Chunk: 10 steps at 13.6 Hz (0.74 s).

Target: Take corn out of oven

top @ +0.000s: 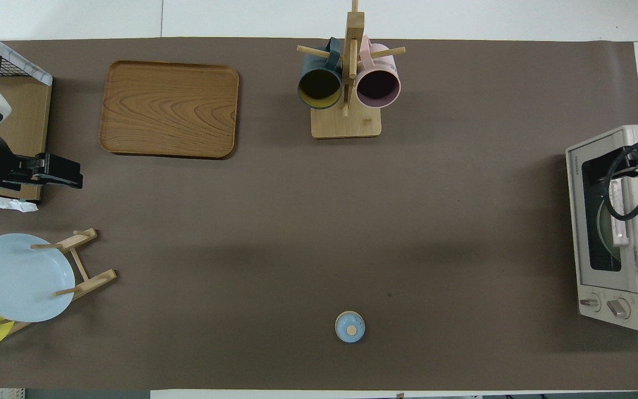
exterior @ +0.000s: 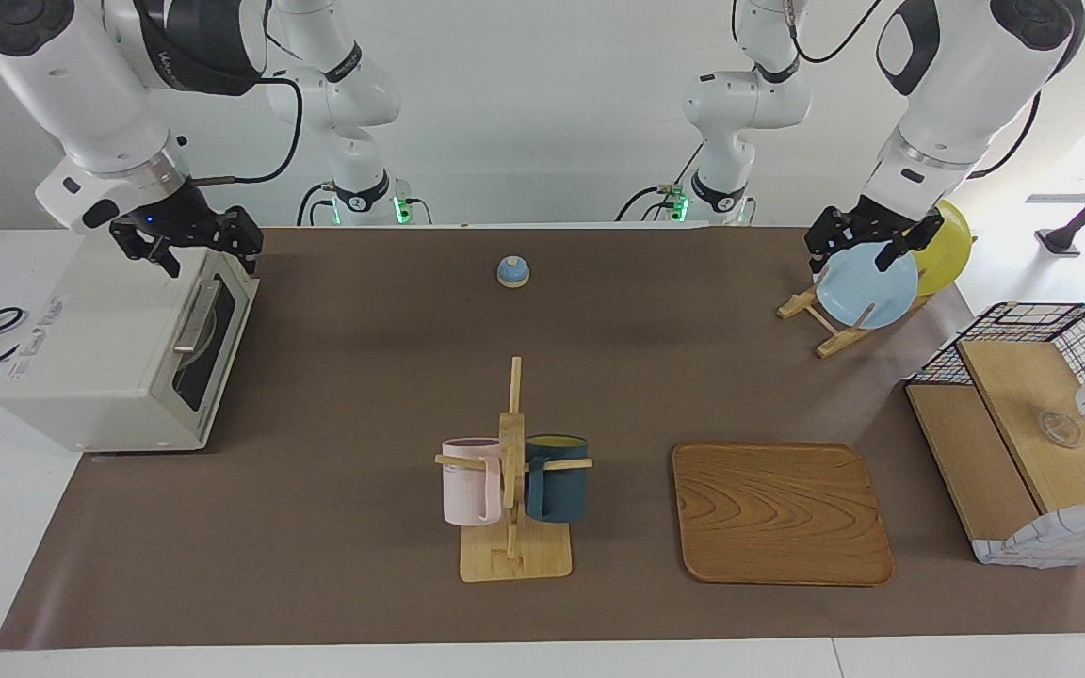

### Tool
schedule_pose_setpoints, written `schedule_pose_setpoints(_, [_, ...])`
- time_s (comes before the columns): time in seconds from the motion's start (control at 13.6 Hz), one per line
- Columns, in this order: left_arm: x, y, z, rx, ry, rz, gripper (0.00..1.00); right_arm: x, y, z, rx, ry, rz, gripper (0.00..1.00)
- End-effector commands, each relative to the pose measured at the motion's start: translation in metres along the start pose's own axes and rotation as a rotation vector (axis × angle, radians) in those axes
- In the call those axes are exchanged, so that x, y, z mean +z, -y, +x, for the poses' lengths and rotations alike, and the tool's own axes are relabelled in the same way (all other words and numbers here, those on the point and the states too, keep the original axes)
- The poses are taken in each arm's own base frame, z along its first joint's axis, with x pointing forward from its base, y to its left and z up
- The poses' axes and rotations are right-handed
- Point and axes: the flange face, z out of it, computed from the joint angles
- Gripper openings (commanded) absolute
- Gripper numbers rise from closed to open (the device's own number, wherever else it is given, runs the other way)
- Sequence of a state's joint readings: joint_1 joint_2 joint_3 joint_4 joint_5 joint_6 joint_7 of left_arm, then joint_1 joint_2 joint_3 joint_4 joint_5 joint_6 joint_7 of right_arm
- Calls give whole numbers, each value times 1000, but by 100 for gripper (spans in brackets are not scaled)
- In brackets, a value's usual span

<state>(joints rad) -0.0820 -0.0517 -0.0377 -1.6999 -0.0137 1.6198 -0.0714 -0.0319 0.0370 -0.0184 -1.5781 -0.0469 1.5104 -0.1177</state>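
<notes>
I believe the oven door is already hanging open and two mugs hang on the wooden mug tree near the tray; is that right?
Not quite: the oven door is shut, its handle lying flat against the dark glass, as the facing view shows. No corn can be seen yet. The rest stands: two mugs, the pink mug and the dark blue mug, hang on the mug tree near the tray.

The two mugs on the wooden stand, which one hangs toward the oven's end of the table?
The pink mug. It hangs on the side of the stand toward the oven; the dark blue mug hangs toward the wooden tray.
</notes>
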Motion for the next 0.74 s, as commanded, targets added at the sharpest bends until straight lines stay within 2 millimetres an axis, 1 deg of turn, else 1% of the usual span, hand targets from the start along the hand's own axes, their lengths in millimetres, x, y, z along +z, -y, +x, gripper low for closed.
schedule_pose_setpoints(0.0, [-4,6,-4,-6,-1,22,100,-3,1,0,-16,7,-2,100])
schedule_pose_setpoints(0.07, [-4,6,-4,-8,1,22,100,-2,1,0,-10,1,13,100])
schedule_pose_setpoints(0.29, [-4,6,-4,-8,1,22,100,-3,12,-2,-8,2,12,100])
schedule_pose_setpoints(0.37, [-4,6,-5,-6,1,22,100,-3,11,-1,-17,-5,10,100])
schedule_pose_setpoints(0.44, [-4,6,-4,-8,1,22,100,5,3,2,-15,-29,10,88])
schedule_pose_setpoints(0.52, [-4,6,-4,-8,1,22,100,10,-3,0,-30,-56,7,29])
schedule_pose_setpoints(0.59, [-4,6,-5,-6,1,22,100,24,-14,-6,-19,-53,9,0])
schedule_pose_setpoints(0.66, [-4,6,-5,-6,2,22,100,33,-27,-12,2,-65,10,0])
